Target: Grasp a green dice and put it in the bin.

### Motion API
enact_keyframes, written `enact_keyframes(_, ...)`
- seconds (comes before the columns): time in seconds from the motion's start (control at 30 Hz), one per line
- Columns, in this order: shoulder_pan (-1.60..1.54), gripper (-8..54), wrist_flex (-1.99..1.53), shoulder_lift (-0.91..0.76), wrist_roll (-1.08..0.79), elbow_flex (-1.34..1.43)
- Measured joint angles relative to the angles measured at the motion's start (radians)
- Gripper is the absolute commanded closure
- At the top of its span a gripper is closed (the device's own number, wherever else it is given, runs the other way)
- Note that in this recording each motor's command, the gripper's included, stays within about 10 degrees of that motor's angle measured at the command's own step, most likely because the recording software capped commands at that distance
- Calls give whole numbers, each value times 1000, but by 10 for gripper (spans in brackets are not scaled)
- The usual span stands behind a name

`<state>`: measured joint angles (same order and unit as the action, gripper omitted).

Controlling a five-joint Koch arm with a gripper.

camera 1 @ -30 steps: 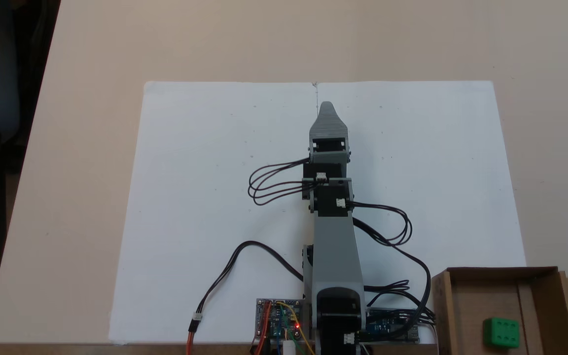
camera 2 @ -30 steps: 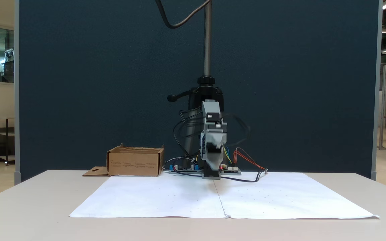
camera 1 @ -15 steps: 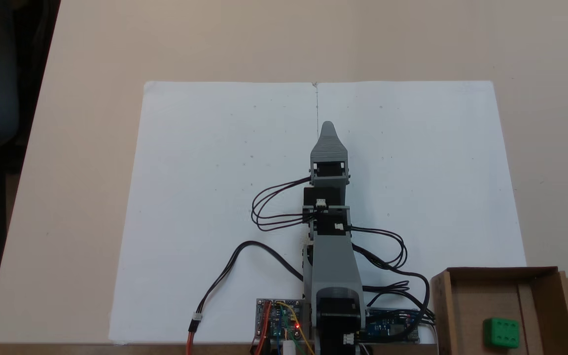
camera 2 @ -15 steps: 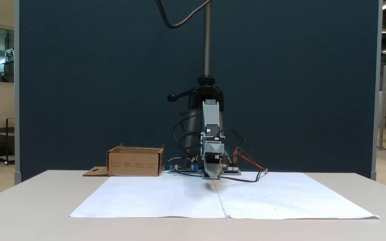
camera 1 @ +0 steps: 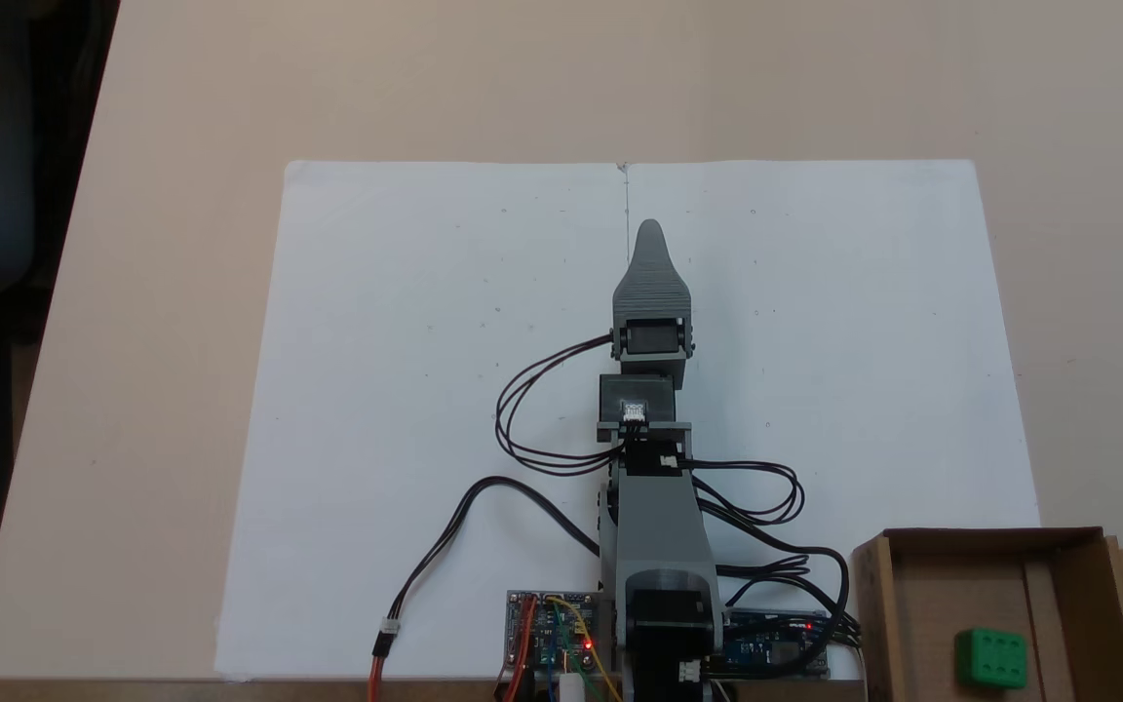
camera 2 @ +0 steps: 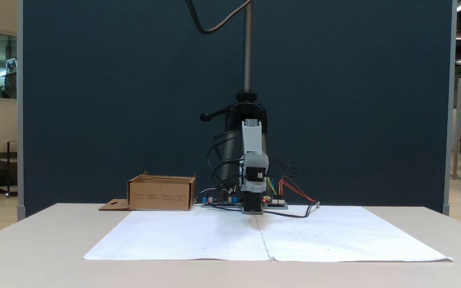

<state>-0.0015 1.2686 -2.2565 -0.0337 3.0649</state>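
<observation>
One gripper [camera 1: 650,229] tip shows, state unclear

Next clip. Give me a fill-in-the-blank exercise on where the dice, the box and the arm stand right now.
1. The green dice lies inside the ____.
2. The upward face of the dice shows ____ pips.
3. The gripper is stretched out over the white ____.
4. In a fixed view, the cardboard box stands to the ____ of the arm.

Missing words: cardboard box; six; paper; left
</observation>
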Motion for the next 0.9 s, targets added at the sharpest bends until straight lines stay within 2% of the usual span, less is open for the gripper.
enact_keyframes(0.4, 0, 7, 331, 0, 0, 0)
enact_keyframes(0.9, 0, 7, 337, 0, -2, 0)
